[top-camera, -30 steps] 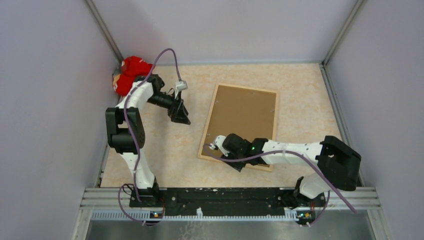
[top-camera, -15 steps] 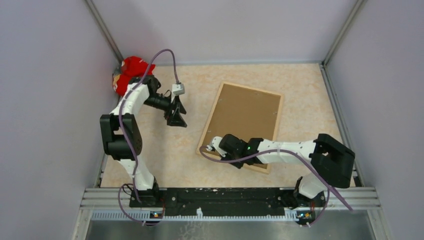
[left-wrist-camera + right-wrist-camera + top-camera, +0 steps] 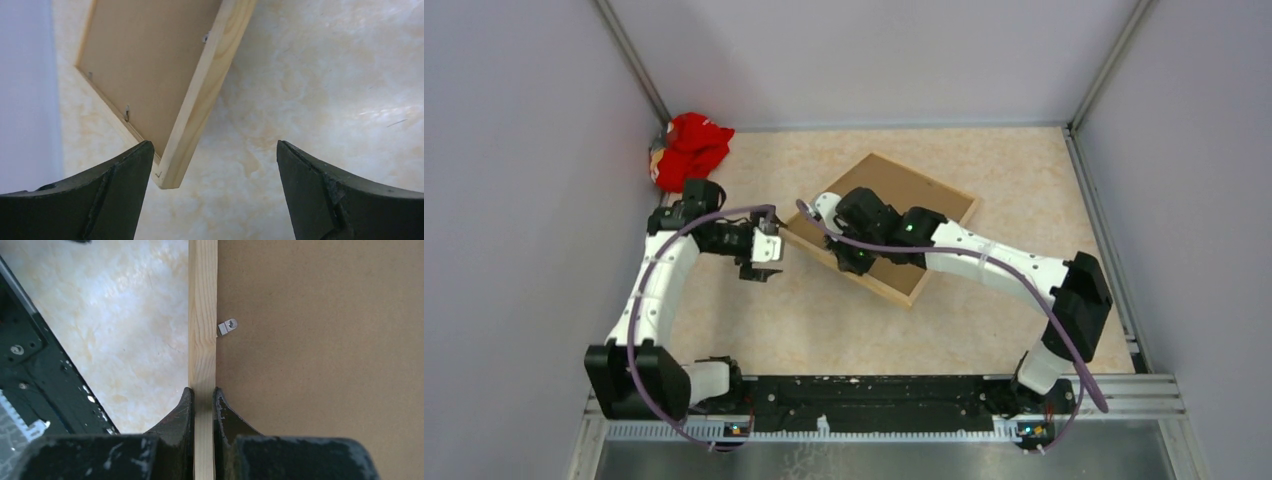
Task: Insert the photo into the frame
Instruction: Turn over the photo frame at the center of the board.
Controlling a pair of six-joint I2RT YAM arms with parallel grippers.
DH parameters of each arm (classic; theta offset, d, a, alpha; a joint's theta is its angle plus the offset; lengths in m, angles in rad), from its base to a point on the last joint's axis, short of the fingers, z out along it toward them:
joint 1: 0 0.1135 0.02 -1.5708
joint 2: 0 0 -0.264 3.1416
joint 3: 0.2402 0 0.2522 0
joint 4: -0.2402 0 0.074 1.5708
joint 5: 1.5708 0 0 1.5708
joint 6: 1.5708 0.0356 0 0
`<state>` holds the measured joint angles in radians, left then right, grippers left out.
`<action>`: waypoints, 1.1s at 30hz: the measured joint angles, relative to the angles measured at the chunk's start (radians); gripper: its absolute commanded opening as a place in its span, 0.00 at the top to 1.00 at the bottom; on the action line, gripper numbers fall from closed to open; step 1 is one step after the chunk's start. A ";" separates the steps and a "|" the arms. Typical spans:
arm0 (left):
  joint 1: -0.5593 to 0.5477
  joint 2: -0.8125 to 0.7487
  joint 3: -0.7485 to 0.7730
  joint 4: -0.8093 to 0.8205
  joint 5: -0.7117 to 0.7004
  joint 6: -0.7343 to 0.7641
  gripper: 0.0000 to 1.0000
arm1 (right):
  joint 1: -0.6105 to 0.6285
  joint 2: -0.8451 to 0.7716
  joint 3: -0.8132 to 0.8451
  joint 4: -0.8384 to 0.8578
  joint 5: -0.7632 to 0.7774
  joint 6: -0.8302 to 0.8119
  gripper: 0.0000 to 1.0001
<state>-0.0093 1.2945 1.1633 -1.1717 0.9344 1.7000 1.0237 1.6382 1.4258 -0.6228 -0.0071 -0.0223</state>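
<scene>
Frame central, red cloth in far-left corner

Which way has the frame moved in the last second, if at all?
Yes. The frame, clamped in the right gripper, has swung and shifted toward the far-left corner. Its near-left corner is now closer to the red cloth.

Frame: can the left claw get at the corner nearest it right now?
Probably yes. The left claw is open, and the frame has its corner just ahead of it with nothing between. The right claw grips the frame's edge farther along.
</scene>
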 measured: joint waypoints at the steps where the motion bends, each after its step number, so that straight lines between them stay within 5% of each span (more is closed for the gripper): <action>1: 0.000 -0.048 -0.031 0.045 -0.006 0.012 0.01 | -0.012 0.008 0.039 -0.018 -0.019 0.002 1.00; 10: -0.006 -0.199 -0.157 0.428 -0.034 0.008 0.01 | -0.048 0.065 0.210 -0.148 -0.097 0.007 1.00; 21: -0.066 -0.169 -0.178 0.536 -0.125 0.092 0.15 | -0.079 0.079 0.304 -0.210 -0.161 0.027 1.00; 24: -0.080 -0.168 -0.182 0.554 -0.149 0.099 0.29 | -0.086 0.092 0.334 -0.216 -0.172 0.038 1.00; 29: -0.115 -0.158 -0.182 0.606 -0.191 0.073 0.69 | -0.089 0.111 0.364 -0.227 -0.178 0.049 0.99; 33: -0.131 -0.137 -0.177 0.610 -0.219 0.085 0.90 | -0.100 0.111 0.377 -0.229 -0.166 0.048 0.68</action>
<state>-0.1402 1.1576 0.9863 -0.5613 0.7151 1.7855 0.9234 1.7493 1.8030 -0.8520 -0.1730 0.0254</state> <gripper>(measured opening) 0.266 0.128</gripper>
